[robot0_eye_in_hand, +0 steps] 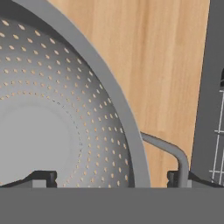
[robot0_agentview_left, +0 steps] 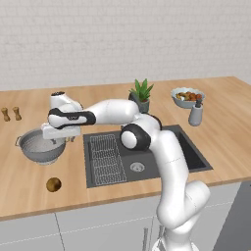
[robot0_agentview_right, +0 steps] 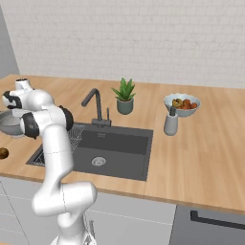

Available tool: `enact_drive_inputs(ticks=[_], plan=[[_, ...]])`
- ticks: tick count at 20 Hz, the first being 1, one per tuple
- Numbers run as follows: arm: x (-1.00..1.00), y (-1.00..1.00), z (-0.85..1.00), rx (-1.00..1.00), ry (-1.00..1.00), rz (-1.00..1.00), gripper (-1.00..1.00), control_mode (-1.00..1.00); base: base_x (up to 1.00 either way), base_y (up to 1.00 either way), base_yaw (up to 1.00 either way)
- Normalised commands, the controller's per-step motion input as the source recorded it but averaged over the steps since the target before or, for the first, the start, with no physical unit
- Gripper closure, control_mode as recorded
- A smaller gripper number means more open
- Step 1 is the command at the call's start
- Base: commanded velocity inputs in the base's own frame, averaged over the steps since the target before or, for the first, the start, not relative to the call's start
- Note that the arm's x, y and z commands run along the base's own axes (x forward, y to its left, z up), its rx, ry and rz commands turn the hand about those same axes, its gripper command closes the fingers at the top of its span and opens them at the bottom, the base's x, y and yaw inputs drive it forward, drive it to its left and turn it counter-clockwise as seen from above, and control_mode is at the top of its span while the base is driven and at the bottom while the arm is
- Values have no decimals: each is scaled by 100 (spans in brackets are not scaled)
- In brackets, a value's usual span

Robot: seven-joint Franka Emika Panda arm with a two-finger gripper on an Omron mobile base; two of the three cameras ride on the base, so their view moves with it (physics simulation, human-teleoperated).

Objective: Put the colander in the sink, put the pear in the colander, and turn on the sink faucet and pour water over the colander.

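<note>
- Hand view puts us right above the colander (robot0_eye_in_hand: 57, 109): its rim runs up between our fingertips (robot0_eye_in_hand: 43, 177), one tip over the perforated bowl, the other outside by the side handle (robot0_eye_in_hand: 168, 151).
- Our gripper (robot0_eye_in_hand: 111, 179) stands wide, nothing between the fingers; whether the tips touch the metal yet, we cannot tell.
- Left base view shows the gripper (robot0_agentview_left: 61, 132) low over the sink-side rim of the colander (robot0_agentview_left: 41, 147), which sits on the counter (robot0_agentview_left: 29, 196), just beside the sink (robot0_agentview_left: 196, 157).
- We judge the first step is in hand: taking the colander. It is not yet in the sink.
- Next move, as we read it: settle so the rim wall sits squarely between the fingers, close on it, lift, and carry it past the outer finger into the basin. The rim is thin and curved, so a shallow bite may let the bowl tip.
- The pear (robot0_agentview_left: 53, 185) lies on the counter on the robot's side of the colander, apart from it, well clear of the fingers; it waits for step two.
- The faucet (robot0_agentview_right: 93, 105) stands behind the sink in the right base view, untouched; no water shows.
</note>
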Motion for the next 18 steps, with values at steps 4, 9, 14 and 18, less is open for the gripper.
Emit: enact_drive_inputs(ticks=[4,9,14,18], plan=[[0,0,0,0,0,0,-100,-100,0,0,0],[0,0,0,0,0,0,-100,-100,0,0,0],[0,0,0,0,0,0,100,-100,0,0,0],[7,0,0,0,2,0,100,-100,0,0,0]])
